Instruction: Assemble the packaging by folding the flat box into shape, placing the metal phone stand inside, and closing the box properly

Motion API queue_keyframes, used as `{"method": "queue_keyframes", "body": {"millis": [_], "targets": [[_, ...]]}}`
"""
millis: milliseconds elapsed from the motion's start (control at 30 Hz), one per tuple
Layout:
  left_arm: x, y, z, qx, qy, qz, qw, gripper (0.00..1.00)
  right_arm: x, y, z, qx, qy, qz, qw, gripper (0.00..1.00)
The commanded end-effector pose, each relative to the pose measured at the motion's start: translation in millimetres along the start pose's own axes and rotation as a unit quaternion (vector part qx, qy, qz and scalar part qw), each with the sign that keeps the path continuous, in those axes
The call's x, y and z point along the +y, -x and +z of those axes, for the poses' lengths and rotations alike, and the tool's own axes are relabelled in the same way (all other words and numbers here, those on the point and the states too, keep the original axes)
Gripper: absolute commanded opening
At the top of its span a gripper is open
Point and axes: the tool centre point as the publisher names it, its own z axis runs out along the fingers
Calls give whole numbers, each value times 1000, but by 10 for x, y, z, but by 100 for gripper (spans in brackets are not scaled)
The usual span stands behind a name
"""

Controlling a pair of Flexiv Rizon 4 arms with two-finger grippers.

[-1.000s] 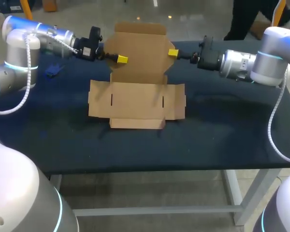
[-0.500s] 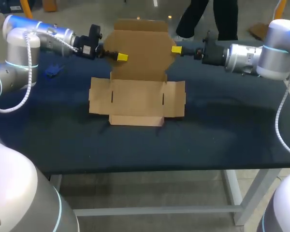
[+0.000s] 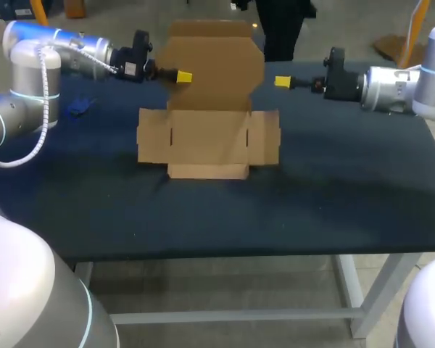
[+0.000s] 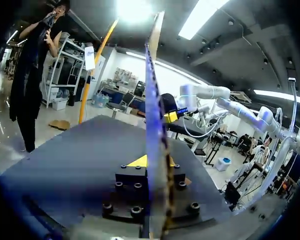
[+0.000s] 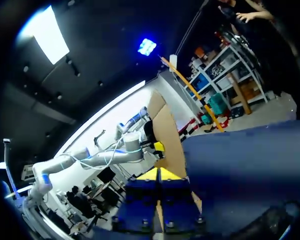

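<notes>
Above the table (image 3: 333, 188), the cardboard box (image 3: 206, 141) hangs, near flaps spread, its far lid panel (image 3: 214, 69) raised upright. The left fingers (image 3: 183, 76) pinch the lid's left edge; the right fingers (image 3: 283, 82), closed on nothing, hang just off its right edge. The light, crease-prone board is probably best gripped at panel edges.

A dark blue table (image 3: 326, 196) has a part-folded brown cardboard box (image 3: 206, 141) held above it and a small blue object (image 3: 78, 106) near its left edge.
</notes>
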Motion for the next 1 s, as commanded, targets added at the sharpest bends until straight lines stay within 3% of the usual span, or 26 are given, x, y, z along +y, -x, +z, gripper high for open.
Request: {"method": "queue_keyframes", "body": {"millis": [33,467,1000], "targets": [[-77,-47,12,-6,3,6,1000,0,-76,-172,-127,-49,0,-9,999,0],[-296,-133,81,-15,9,44,999,0,-341,-352,-333,-126,-28,-52,990,0],[-357,-177,94,-20,14,51,998,0,-356,-361,-346,-128,-29,-49,990,0]]}}
